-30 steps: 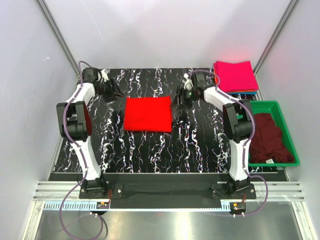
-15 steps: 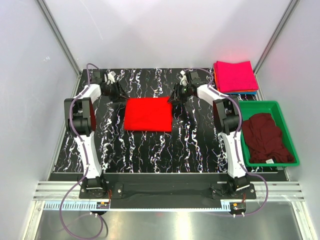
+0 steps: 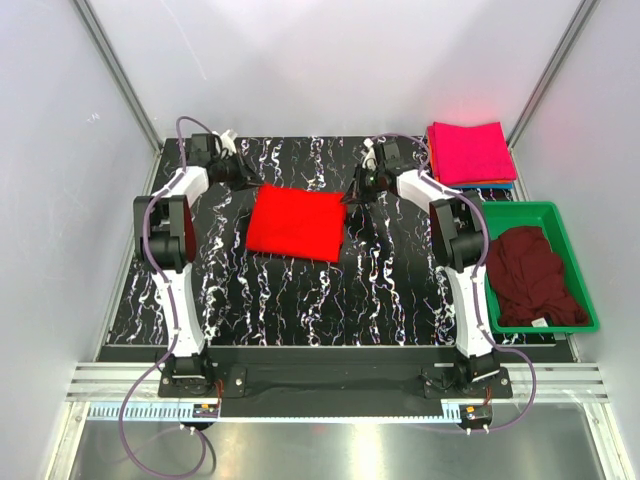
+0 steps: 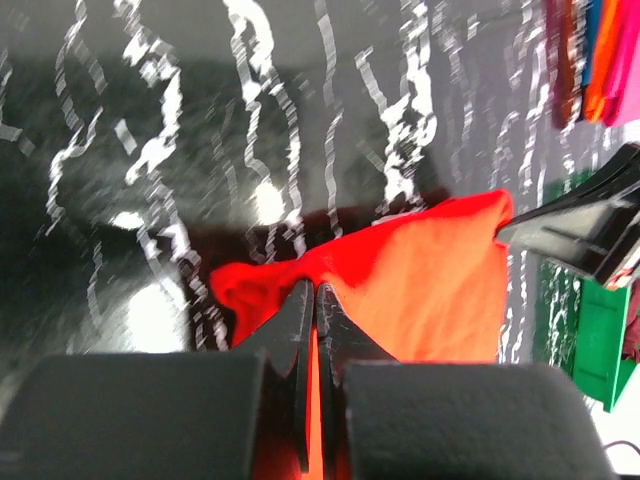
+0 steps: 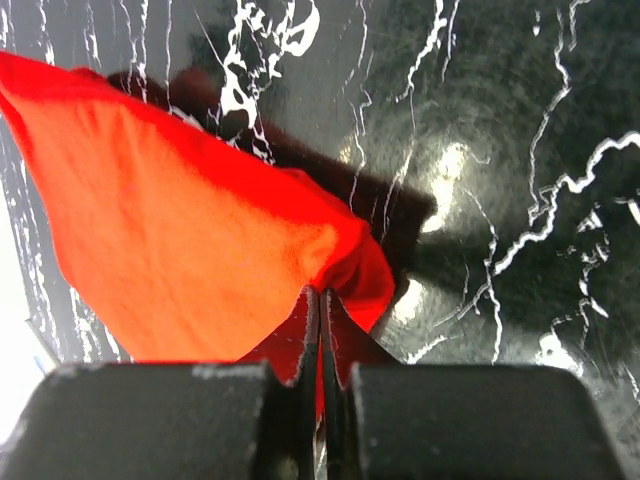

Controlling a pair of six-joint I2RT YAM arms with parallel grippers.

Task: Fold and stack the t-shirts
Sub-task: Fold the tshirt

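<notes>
The red shirt (image 3: 296, 222) lies folded at the middle of the worktop (image 3: 390, 290). The left claw (image 3: 250, 181) is clamped on its 10 o'clock corner and the right claw (image 3: 349, 196) on its 2 o'clock corner, both with jaws pressed together over cloth. The pink shirt (image 3: 470, 150) sits folded at the worktop's 2 o'clock corner, and the maroon shirt (image 3: 530, 275) lies crumpled in the bin (image 3: 530, 208) at 4 o'clock.

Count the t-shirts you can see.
3 plainly: red shirt mid-table, pink shirt folded at the far right corner, maroon shirt crumpled in the bin. Coloured edges under the pink one suggest more, mostly hidden.
</notes>
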